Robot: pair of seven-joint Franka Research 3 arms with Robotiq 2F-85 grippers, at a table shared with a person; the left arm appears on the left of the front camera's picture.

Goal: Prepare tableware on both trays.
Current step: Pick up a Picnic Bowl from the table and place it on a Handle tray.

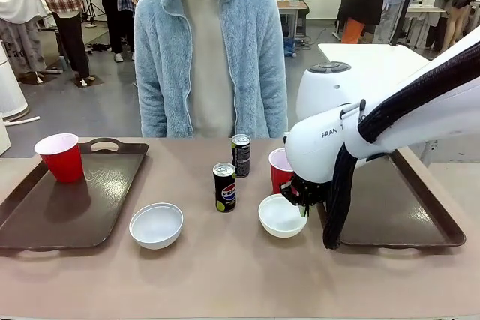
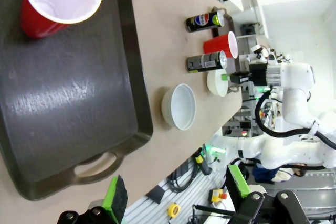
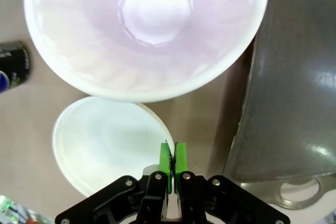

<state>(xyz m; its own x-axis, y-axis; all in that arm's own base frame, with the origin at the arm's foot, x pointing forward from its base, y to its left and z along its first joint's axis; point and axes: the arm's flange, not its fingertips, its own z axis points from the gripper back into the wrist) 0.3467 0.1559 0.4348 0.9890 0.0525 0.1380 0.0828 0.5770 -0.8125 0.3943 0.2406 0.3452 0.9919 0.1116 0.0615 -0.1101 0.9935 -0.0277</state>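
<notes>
Closest to the lens in the front view, the near bowl (image 1: 156,225) sits free on the surface (image 1: 240,279) at lower centre-left, just beside the left tray (image 1: 45,219). That tray carries the left cup (image 1: 60,157) in its far left corner. Right of centre, the right arm (image 1: 390,110) reaches down. Its right jaws are pinched narrow on the right-hand rim of the gripped bowl (image 1: 279,217), green pads (image 3: 166,159) pressed to the rim. This bowl lies just beside the right tray (image 1: 420,215). Behind it stands the middle cup (image 1: 278,168), and to its left the front can (image 1: 224,186) and rear can (image 1: 241,155) stand upright. In the left wrist view the left jaws stand wide apart, holding nothing, over the left tray's handle end.
</notes>
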